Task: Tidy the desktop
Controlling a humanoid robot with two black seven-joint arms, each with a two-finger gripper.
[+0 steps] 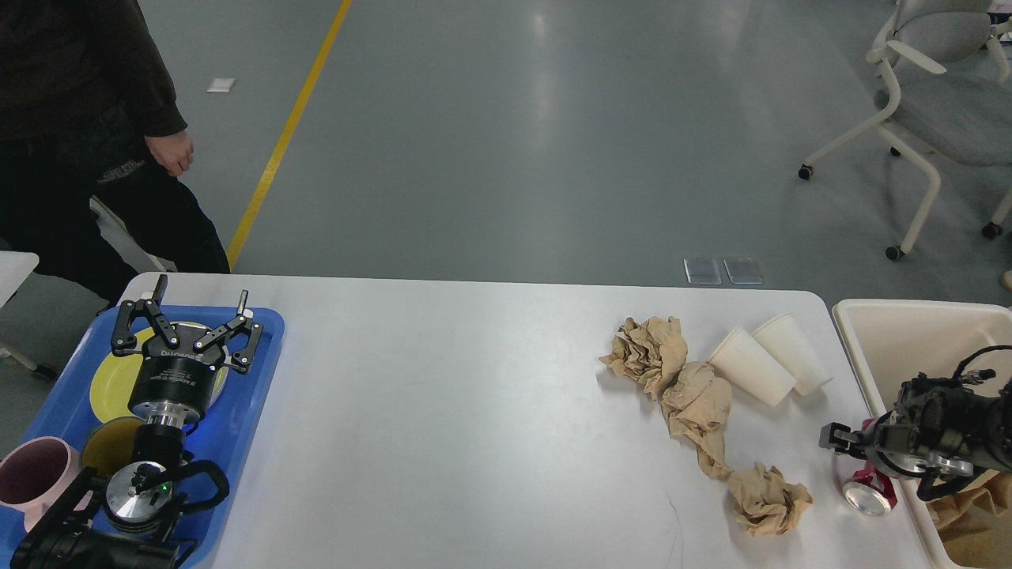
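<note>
Dishes sit in the tray (261, 332). Paper wads (696, 395), cups (751, 365) and a can (868, 490) remain near the desktop's (443, 411) right edge. Left gripper (194, 316) fingers spread; the right gripper's finger state cannot be determined.

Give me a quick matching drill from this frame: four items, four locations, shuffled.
Items
1. yellow plate
2. pink mug
3. red can
4. paper cups

Locations
A. lying on the tabletop, next to crumpled brown paper
B. near corner of the blue tray, at the left edge of view
C. on the blue tray, under the left gripper
D. on its side at the right gripper, beside the cream bin

Pairs: 1-C, 2-B, 3-D, 4-A
</note>
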